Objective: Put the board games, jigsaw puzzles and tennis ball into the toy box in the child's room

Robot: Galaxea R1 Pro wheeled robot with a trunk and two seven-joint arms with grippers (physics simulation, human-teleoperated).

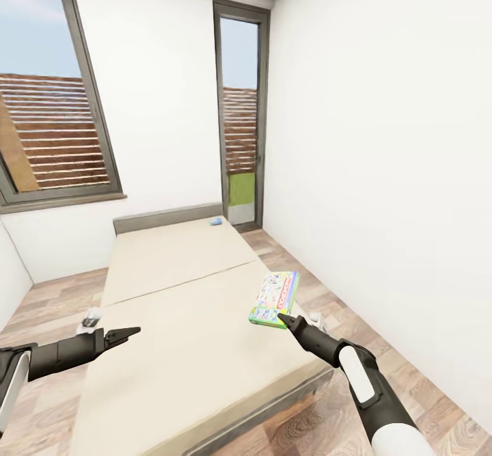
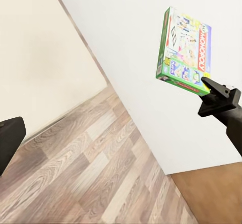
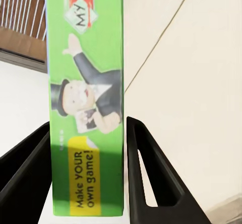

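Two board games show in the head view, both on or over the bed (image 1: 184,305), a wide cream mattress on a dark grey frame that reaches from under both arms to the far wall with its windows. Wood-plank floor (image 1: 61,292) runs along both sides of the bed.

Next in size is the green board game (image 1: 275,299), a flat printed box held at its near end by the right gripper (image 1: 283,318) and lifted just over the mattress near the bed's right edge. From the right wrist view the box's green edge (image 3: 86,98), printed with a top-hatted cartoon man and "Make YOUR own game!", stands between the two dark fingers (image 3: 146,168); the fingers sit narrow, pressed to either side of it. The left wrist view catches the same box (image 2: 184,50) from across the bed, held up on the tip of the right gripper (image 2: 209,85) with the white wall behind.

The left gripper (image 1: 130,333) hovers over the mattress's left part, well apart from the right gripper and from both games, its fingers spread wide open with nothing between them.

Smallest is the blue board game (image 1: 216,221), lying flat at the far end of the bed by the headboard, far ahead of both grippers.
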